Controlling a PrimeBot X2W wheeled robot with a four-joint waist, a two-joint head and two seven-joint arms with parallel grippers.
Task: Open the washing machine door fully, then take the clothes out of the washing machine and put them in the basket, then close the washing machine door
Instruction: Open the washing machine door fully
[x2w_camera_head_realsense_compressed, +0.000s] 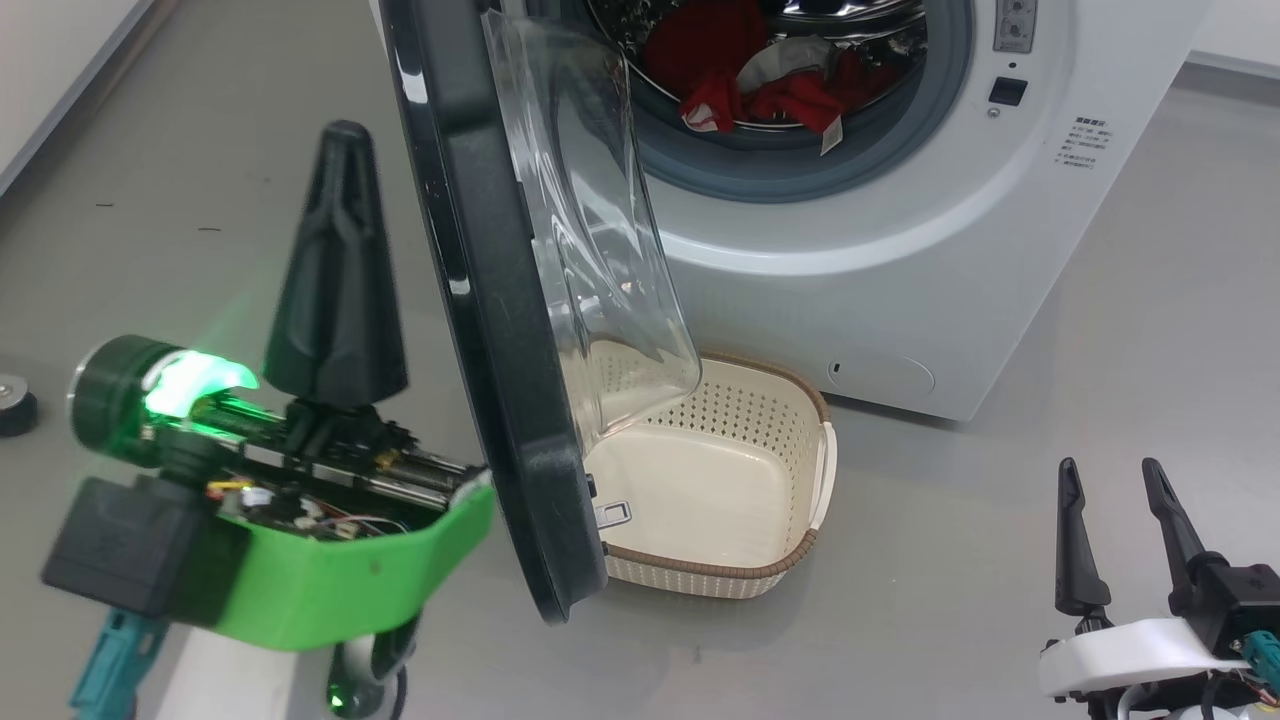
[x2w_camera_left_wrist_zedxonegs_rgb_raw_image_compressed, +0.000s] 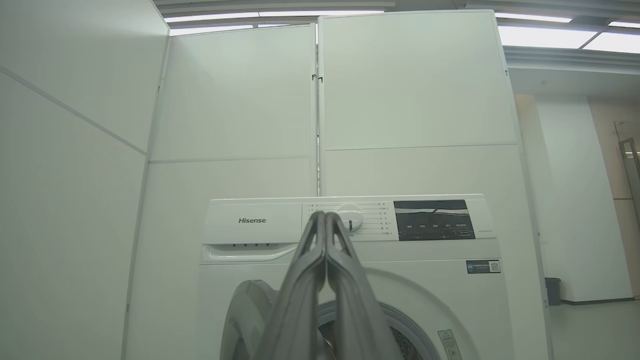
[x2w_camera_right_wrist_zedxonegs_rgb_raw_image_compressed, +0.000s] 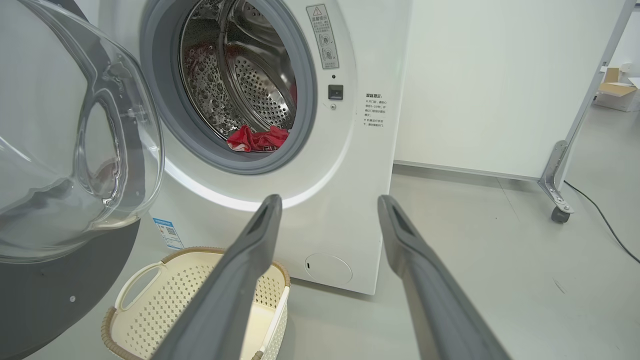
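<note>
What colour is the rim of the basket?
The basket rim is brown, clearest in the head view.

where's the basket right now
The basket sits on the floor just in front of the washing machine, below the grey rubber ring, mid-frame in the head view. The open washing machine door hangs over its left part.

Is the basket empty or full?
Empty: the basket shows a bare cream bottom; the red clothes lie inside the washing machine.

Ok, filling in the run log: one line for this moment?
door open | clothes in drum | basket empty | left gripper shut | right gripper open
</note>
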